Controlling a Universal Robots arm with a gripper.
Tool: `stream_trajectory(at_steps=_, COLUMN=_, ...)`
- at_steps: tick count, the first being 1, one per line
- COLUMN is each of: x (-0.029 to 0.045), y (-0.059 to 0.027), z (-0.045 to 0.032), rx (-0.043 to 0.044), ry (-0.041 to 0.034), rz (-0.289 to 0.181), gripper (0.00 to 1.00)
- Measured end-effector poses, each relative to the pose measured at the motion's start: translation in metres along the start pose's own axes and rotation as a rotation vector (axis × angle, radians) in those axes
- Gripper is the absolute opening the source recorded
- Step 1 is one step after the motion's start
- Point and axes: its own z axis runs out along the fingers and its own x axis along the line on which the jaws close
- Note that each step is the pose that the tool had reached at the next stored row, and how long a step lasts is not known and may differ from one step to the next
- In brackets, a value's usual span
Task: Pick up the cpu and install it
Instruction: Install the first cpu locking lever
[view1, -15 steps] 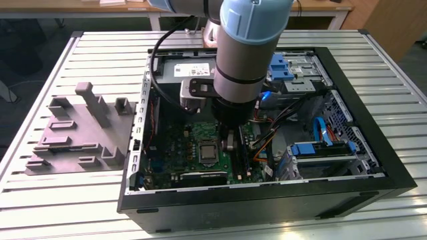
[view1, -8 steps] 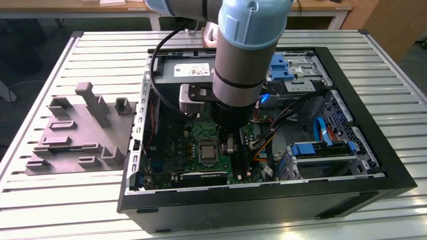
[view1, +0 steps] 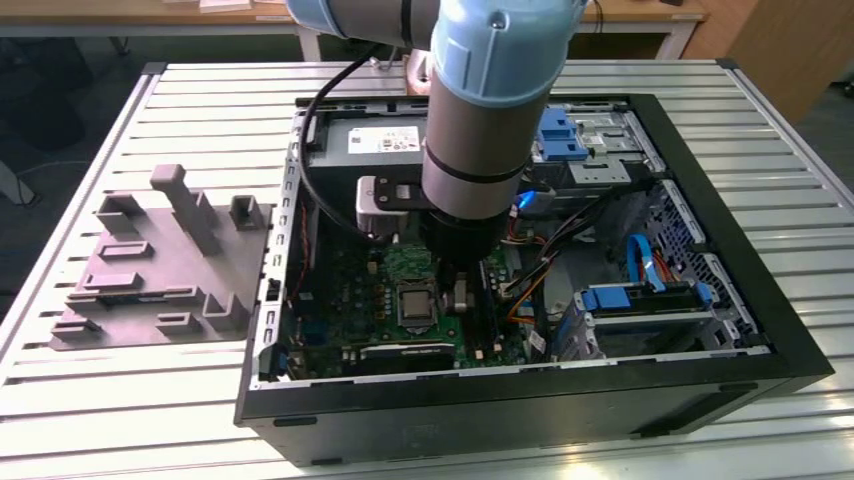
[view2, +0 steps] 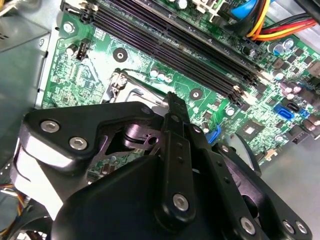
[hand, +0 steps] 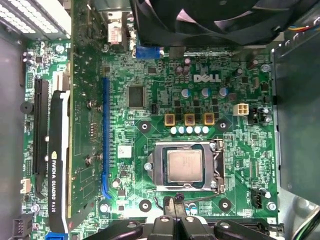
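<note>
Inside the open computer case (view1: 747, 330), the cpu (hand: 185, 165) sits flat in its socket (hand: 185, 165); gripper (hand: 176, 202), fingers together and empty, hovers just beside — judged: verify seating squarely.

Motherboard (hand: 150, 100): green. On it, the cpu (hand: 185, 165) is silvery-grey (metal top); slot (hand: 105, 135) beside it blue; pincer (hand: 174, 220) black.
</note>
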Motion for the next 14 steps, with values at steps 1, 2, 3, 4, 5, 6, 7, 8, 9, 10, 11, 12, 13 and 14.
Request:
stream_trajectory(at_steps=1, x=0.0, y=0.0, z=0.001, rx=0.0009, ry=0.0002, rz=-0.003, gripper=0.11)
stream_trajectory(at_steps=2, x=0.0, y=-0.0001, z=0.0021, rx=0.0019, ry=0.0003, rz=-0.005, gripper=0.11)
stream_trajectory(at_steps=3, x=0.0, y=0.0, z=0.0031, rx=0.0025, ry=0.0003, rz=-0.008, gripper=0.11)
stream_trajectory(at_steps=4, x=0.0, y=0.0001, z=0.0039, rx=0.003, ry=0.0004, rz=-0.01, gripper=0.11)
stream_trajectory(at_steps=5, x=0.0001, y=0.0002, z=0.0045, rx=0.0034, ry=0.0006, rz=-0.012, gripper=0.11)
stream_trajectory(at_steps=6, x=0.0003, y=0.0003, z=0.0051, rx=0.0037, ry=0.0007, rz=-0.015, gripper=0.11)
stream_trajectory(at_steps=7, x=0.0006, y=0.0005, z=0.0055, rx=0.0042, ry=0.0008, rz=-0.017, gripper=0.11)
stream_trajectory(at_steps=8, x=0.0011, y=0.0008, z=0.0059, rx=0.005, ry=0.0008, rz=-0.02, gripper=0.11)
stream_trajectory(at_steps=9, x=0.0014, y=0.0009, z=0.0063, rx=0.0057, ry=0.0009, rz=-0.022, gripper=0.11)
stream_trajectory(at_steps=10, x=0.0016, y=0.0009, z=0.0068, rx=0.0063, ry=0.0008, rz=-0.025, gripper=0.11)
stream_trajectory(at_steps=11, x=0.0018, y=0.001, z=0.0072, rx=0.0067, ry=0.001, rz=-0.028, gripper=0.11)
stream_trajectory(at_steps=12, x=0.0019, y=0.001, z=0.0076, rx=0.0069, ry=0.0011, rz=-0.03, gripper=0.11)
stream_trajectory(at_steps=13, x=0.0021, y=0.0011, z=0.008, rx=0.0071, ry=0.0014, rz=-0.032, gripper=0.11)
stream_trajectory(at_steps=14, x=0.0022, y=0.0011, z=0.0085, rx=0.0073, ry=0.0016, rz=-0.034, gripper=0.11)
